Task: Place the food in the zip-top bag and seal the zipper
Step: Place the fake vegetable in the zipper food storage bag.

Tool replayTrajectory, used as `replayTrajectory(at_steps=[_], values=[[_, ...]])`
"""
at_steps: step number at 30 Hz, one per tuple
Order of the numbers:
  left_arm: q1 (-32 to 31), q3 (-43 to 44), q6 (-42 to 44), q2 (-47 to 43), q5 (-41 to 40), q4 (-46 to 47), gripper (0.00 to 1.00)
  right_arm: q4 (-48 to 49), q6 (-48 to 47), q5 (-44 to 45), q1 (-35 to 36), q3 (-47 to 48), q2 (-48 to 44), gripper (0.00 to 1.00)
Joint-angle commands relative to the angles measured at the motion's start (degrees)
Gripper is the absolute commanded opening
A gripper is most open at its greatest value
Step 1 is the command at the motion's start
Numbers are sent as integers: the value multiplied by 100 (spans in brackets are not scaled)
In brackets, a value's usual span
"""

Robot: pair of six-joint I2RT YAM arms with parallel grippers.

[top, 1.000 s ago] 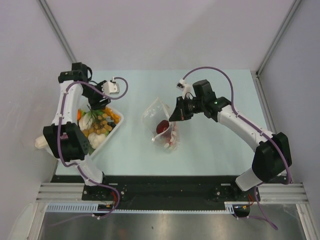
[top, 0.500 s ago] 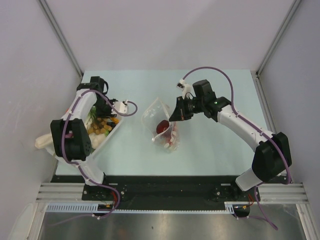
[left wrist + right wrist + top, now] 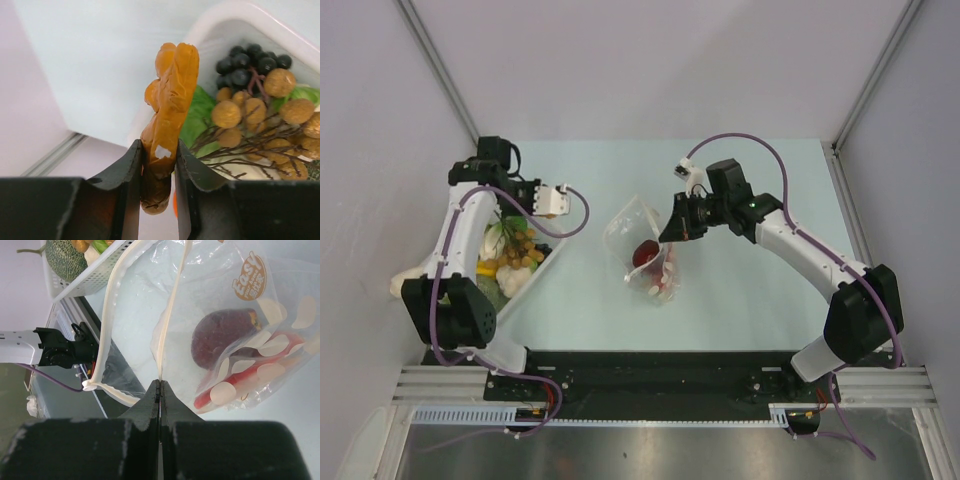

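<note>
we are pinching an orange food piece (image 3: 170, 95) in our left gripper (image 3: 159, 165), the jaws pressing on its lower part so that most of it is sticking up free, near the rim of the white tray (image 3: 250, 15) where dark grapes (image 3: 250, 62) and other food are lying; we are holding it clear because, as we judge it, it needs carrying across to the zip-top bag (image 3: 630, 225). our right gripper (image 3: 160, 387) is pressing tight together on one lip of the zipper (image 3: 172, 315), lifting that edge so the mouth is gaping for the drop, while a dark purple piece (image 3: 225, 335) and a red piece (image 3: 240, 375) are already lying inside; the bag is resting mid-table, near the tray without touching it
</note>
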Motion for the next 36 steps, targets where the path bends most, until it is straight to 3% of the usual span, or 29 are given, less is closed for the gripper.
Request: replayTrajectory(at_steps=[1,2,5,6,7,8,10,11,13,15,17,20,27,36], values=[[-9,917,-938,-263,1265,-243,4,58,-1,-113,-49,22,-51,0],[-18,1041,-1307,-307,1522,-244,1,58,-1,-104,-49,31,-60,0],[-306,1262,-3510,-543,2612,159,0,102,17,-87,-58,22,-95,0],[-430,1201,-4935,-614,2727,622,0,120,51,-87,-84,22,-86,0],[-562,983,-5645,-702,2833,861,0,146,69,-78,-84,31,-78,0],[-824,824,-6966,-886,2903,1090,0,181,104,-95,-110,22,-69,0],[-1080,192,-8265,-1106,2922,1872,0,217,157,-139,-128,22,-78,0],[-1369,-28,-9376,-1325,2608,2109,0,217,157,-139,-128,31,-86,0],[-1643,-670,-10333,-1546,2027,2629,0,208,149,-157,-137,22,-113,0],[-1767,-1518,-11387,-1967,2157,3476,0,217,166,-192,-137,22,-122,0],[-1889,-2067,-12309,-2310,1791,4174,0,278,201,-244,-128,22,-113,0],[-2205,-2648,-12647,-2636,1393,4950,0,331,228,-236,-128,31,-148,0],[-2409,-2150,-13096,-1610,1076,3881,6,331,166,-271,-67,22,-201,0],[-2540,-1937,-13597,-1178,1049,3781,7,296,34,-201,92,31,-253,0]])
